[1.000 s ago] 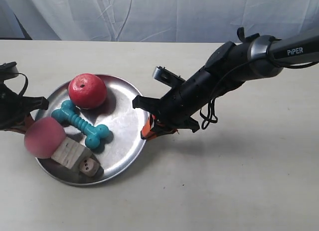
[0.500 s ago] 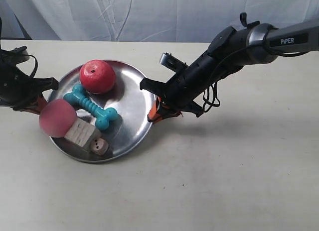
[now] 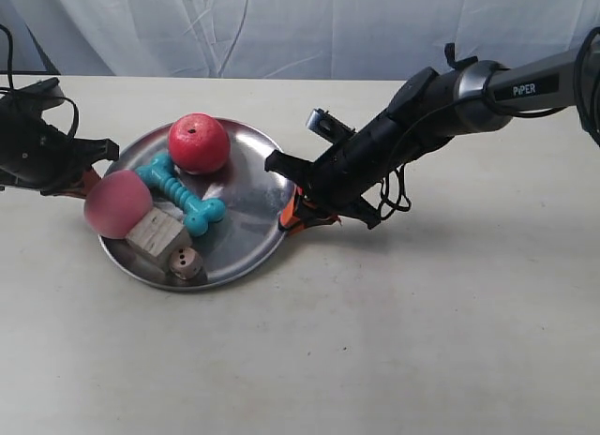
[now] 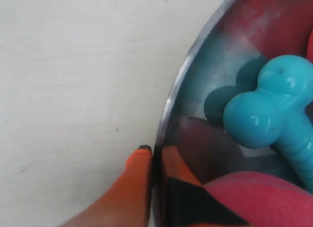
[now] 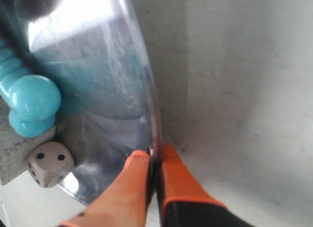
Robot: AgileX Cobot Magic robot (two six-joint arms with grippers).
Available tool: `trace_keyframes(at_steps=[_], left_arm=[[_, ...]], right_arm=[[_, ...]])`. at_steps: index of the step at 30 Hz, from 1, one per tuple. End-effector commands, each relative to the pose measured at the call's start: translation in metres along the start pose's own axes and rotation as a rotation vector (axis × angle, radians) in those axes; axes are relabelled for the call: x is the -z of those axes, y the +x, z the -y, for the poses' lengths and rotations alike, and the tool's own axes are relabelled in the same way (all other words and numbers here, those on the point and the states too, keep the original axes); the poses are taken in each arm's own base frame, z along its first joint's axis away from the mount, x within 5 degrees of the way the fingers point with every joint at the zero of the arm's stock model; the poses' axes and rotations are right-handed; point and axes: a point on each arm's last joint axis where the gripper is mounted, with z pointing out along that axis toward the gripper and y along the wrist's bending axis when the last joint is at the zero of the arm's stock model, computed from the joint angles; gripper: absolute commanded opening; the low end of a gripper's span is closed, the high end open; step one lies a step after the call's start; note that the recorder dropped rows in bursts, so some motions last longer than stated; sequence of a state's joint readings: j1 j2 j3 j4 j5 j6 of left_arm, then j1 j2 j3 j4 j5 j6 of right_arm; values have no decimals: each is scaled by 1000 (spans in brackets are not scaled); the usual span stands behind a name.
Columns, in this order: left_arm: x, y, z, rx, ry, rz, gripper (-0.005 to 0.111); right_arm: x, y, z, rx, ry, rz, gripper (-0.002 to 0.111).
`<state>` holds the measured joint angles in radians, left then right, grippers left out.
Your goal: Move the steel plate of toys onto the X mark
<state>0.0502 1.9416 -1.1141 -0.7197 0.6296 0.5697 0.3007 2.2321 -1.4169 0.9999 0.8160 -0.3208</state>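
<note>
The steel plate (image 3: pixel 246 202) hangs between two arms, holding a red apple (image 3: pixel 198 143), a pink peach (image 3: pixel 117 203), a teal bone (image 3: pixel 183 195), a pale wooden block (image 3: pixel 155 232) and a small die (image 3: pixel 187 262). My left gripper (image 4: pixel 155 159) is shut on the plate's rim (image 4: pixel 172 97) next to the peach (image 4: pixel 259 197). My right gripper (image 5: pixel 153 157) is shut on the opposite rim (image 5: pixel 146 85), near the die (image 5: pixel 50 163) and the bone (image 5: pixel 29 102). The X mark is not in view.
Pale beige tabletop (image 3: pixel 422 322) stretches in front of and to the right of the plate. A white cloth backdrop (image 3: pixel 281 27) hangs behind the table. The arm at the exterior view's right (image 3: pixel 441 107) reaches across the table's middle.
Both arms have carried the plate toward the back and to the exterior view's right. The toys have shifted slightly inside it. Both grips have held.
</note>
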Motion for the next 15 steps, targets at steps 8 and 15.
trace_keyframes(at_steps=[8, 15], left_arm=[[-7, 11, 14, 70, 91, -70, 0], [-9, 14, 10, 43, 61, -78, 13]], right_arm=[[-7, 7, -11, 68, -29, -56, 0], [-7, 7, -11, 68, -25, -59, 6]])
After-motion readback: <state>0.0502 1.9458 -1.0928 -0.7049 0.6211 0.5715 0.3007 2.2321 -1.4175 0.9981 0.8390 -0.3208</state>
